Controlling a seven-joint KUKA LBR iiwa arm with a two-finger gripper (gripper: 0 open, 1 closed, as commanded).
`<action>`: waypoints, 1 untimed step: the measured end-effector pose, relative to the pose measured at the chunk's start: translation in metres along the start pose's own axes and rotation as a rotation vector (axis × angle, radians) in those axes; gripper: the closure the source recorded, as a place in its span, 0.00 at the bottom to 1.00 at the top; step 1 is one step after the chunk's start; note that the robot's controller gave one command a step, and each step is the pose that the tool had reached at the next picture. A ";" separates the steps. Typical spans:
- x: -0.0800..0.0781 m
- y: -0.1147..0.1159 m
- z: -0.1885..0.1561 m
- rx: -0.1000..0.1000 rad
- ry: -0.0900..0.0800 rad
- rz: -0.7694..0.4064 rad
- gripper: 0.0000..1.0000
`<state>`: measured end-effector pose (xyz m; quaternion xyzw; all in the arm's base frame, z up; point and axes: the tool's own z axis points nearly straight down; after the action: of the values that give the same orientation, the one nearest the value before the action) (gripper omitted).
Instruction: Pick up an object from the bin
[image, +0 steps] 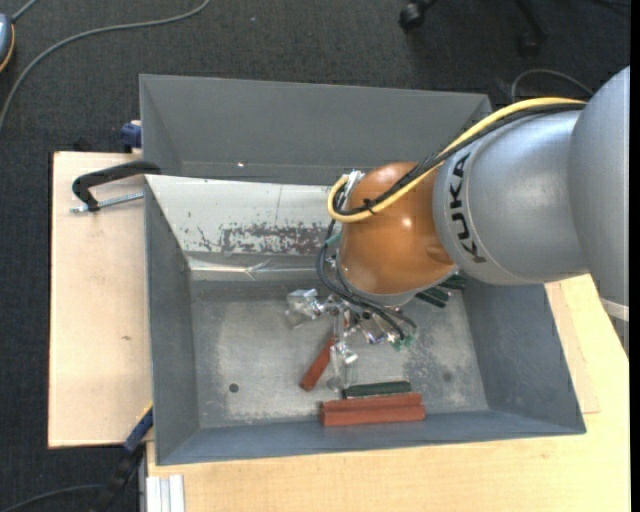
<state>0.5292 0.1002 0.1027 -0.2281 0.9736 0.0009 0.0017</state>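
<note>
— Red-orange stick (317, 371), slim, lying tilted on the floor of the bin (170, 330). Using it as the marker for every position. What sits nearest the front?

— Red-brown rectangular block (372, 411), flat, on the near side of the stick and to its right, along the bin's front wall. Just clear of the stick.

— Next back?

— Dark narrow bar (377, 388), just behind the block and parallel to it. It lies right of the stick's lower end, near but apart.

— And the gripper?

— Gripper (345, 356) is low over the floor, just right of the stick's upper end. Contact with the stick: cannot tell. Spread wide or closed: cannot tell either. Not noted as holding anything.

— Beyond the stick?

— Silvery crumpled piece (300, 303), past the stick's upper end and slightly left of it. Dark item (441, 292) farther right, partly hidden under the arm. Above all this, beyond and right of the stick, the wrist's orange cover (390, 235) with a yellow cable (480, 125) looped over it.
</note>
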 end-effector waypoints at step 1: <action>-0.001 -0.003 -0.005 0.001 -0.003 -0.156 0.00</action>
<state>0.5318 0.0976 0.1080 -0.3032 0.9529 0.0004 0.0032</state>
